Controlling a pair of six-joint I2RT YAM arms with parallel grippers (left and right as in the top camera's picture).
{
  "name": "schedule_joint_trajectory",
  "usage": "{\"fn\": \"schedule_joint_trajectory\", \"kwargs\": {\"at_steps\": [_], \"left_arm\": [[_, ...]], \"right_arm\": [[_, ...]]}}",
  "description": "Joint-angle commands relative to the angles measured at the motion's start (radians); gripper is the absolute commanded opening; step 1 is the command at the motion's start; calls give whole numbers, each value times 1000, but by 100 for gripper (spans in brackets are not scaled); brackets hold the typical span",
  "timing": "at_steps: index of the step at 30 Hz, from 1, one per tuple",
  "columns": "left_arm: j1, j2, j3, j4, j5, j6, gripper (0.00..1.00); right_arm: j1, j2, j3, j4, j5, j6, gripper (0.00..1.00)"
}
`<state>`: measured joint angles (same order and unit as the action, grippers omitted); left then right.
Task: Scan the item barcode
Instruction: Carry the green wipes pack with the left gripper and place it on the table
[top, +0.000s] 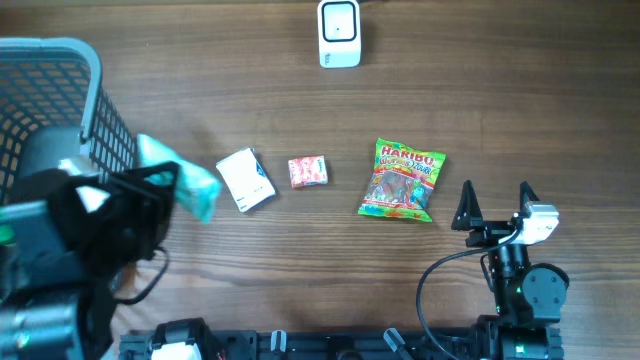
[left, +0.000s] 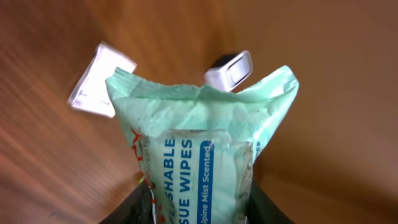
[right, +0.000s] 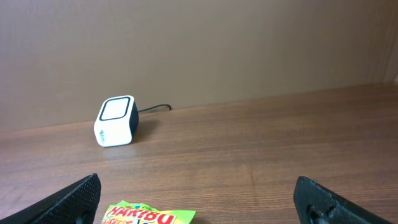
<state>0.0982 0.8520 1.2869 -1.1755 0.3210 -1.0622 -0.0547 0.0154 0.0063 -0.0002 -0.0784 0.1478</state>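
Note:
A mint-green pack of flushable wipes (left: 199, 143) is clamped between the black fingers of my left gripper (left: 199, 208), which is shut on it. In the overhead view the pack (top: 197, 187) sticks out to the right of the left gripper (top: 165, 188), above the table beside the basket. The white barcode scanner (top: 339, 33) stands at the far edge of the table. From the left wrist the scanner (left: 229, 70) peeks over the pack's top edge. My right gripper (top: 495, 208) rests near the front right, open and holding nothing; its view shows the scanner (right: 116, 121) far ahead.
A grey plastic basket (top: 85, 110) stands at the left. A white box (top: 246, 179), a small red packet (top: 308, 171) and a Haribo bag (top: 402, 179) lie in a row mid-table. The bag's top edge (right: 149, 216) shows between the right fingers.

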Motion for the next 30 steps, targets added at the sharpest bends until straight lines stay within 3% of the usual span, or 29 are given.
{"fn": "schedule_joint_trajectory", "kwargs": {"at_steps": [1, 6, 11, 17, 21, 22, 23, 25, 30], "left_arm": [[-202, 52, -123, 74, -123, -106, 32], [-476, 209, -254, 238, -198, -224, 33], [-715, 510, -267, 336, -293, -342, 35], [-845, 834, -267, 433, -265, -579, 35], [-876, 904, -266, 543, -240, -618, 37], [-883, 899, -259, 553, -244, -602, 43], [-890, 886, -244, 551, -266, -578, 56], [-909, 843, -186, 520, -358, -506, 100], [-899, 690, 72, 240, -656, -294, 100]], "right_arm": [[3, -6, -1, 3, -9, -10, 100], [3, -6, -1, 3, -9, -11, 100], [3, -6, -1, 3, -9, -10, 99], [3, -6, -1, 3, -9, -11, 100], [3, -6, -1, 3, -9, -10, 100], [3, -6, -1, 3, -9, -10, 100], [3, -6, -1, 3, -9, -11, 100], [3, -6, -1, 3, -9, -10, 99], [3, -6, -1, 3, -9, -11, 100]]}}
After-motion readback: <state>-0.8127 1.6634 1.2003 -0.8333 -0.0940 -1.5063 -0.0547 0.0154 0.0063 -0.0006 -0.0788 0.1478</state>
